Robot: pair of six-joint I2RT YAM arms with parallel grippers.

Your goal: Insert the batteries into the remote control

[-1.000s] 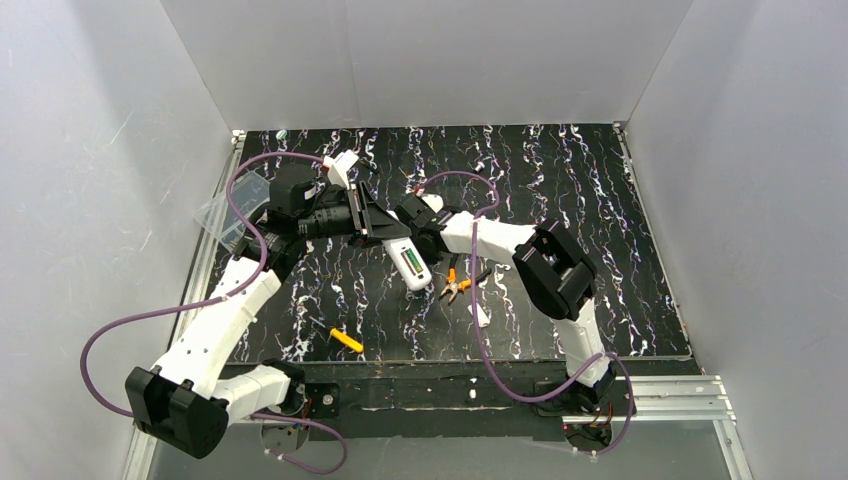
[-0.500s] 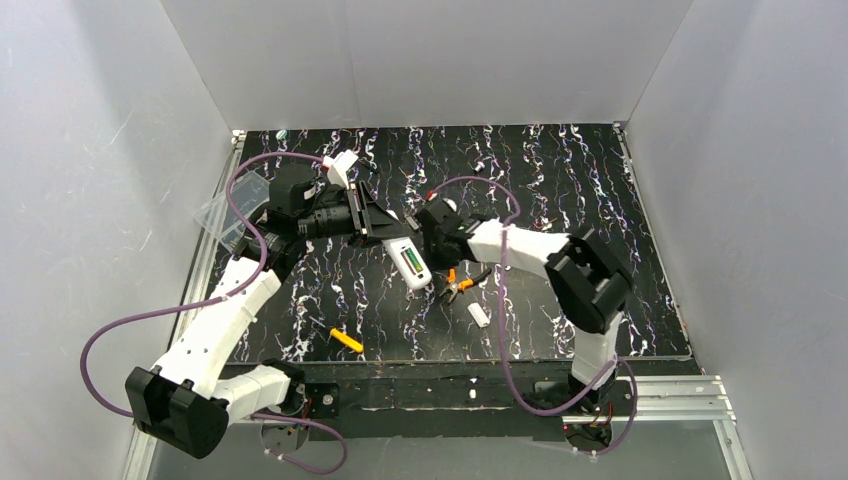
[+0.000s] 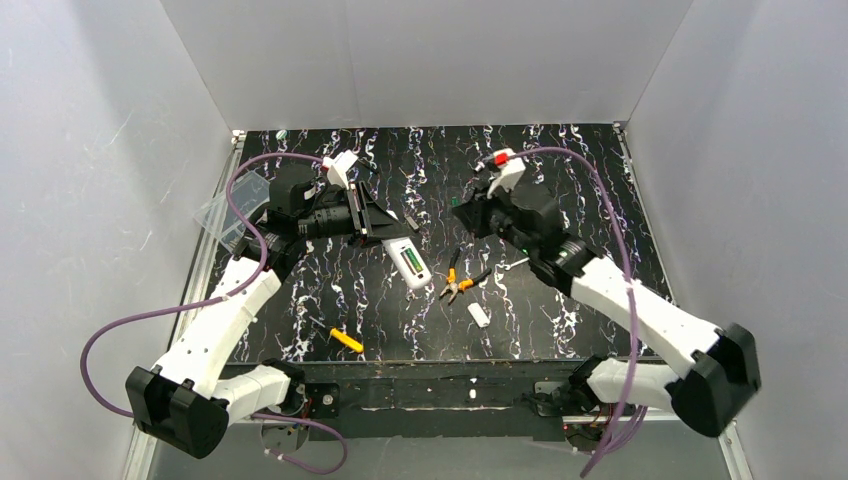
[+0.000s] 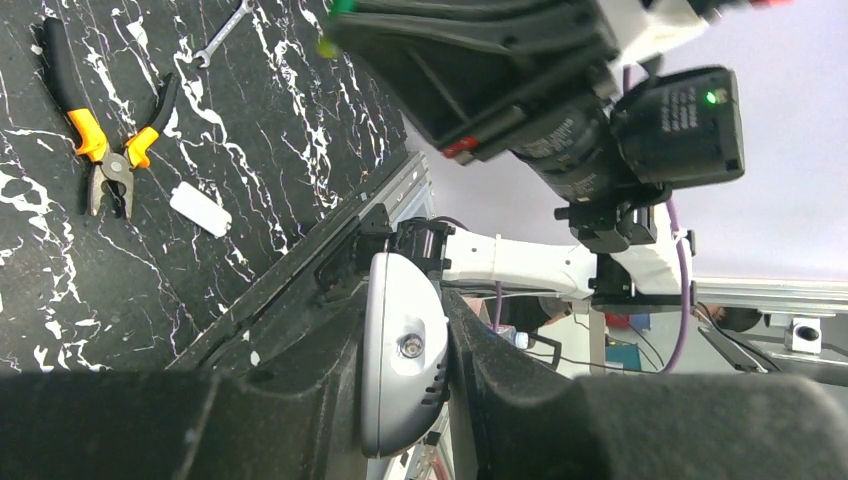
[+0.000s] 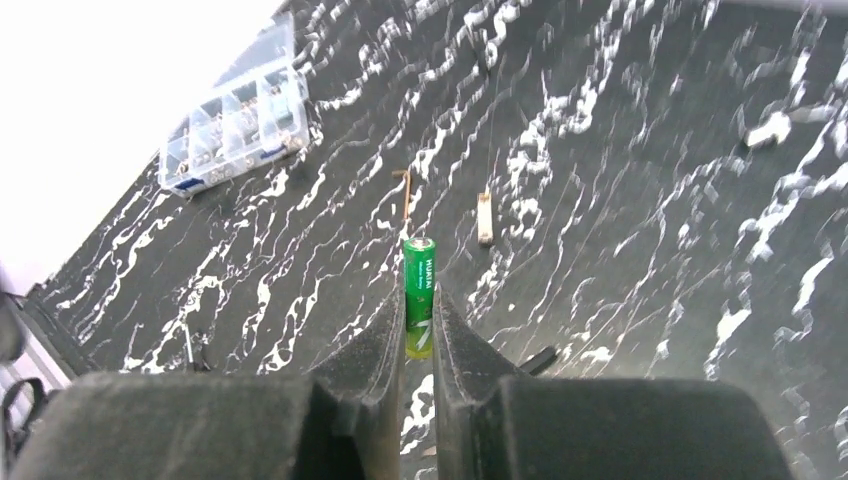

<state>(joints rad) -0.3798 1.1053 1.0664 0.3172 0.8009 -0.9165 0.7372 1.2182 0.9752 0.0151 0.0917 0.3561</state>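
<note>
My left gripper is shut on the white remote control and holds it tilted above the mat. Green shows in the remote's open back compartment. In the left wrist view the remote is end-on, clamped between the two black fingers of the left gripper. My right gripper hangs to the right of the remote, apart from it. In the right wrist view the right gripper is shut on a slim green battery, which sticks out past the fingertips.
Orange-handled pliers and a small loose white cover piece lie on the black marbled mat below the remote. A yellow-handled tool lies near the front. A small wrench lies beside the right arm. A clear plastic box stands at the left edge.
The right arm has swung out to the right and its gripper has drawn back from the remote. The left arm and the remote have not moved.
</note>
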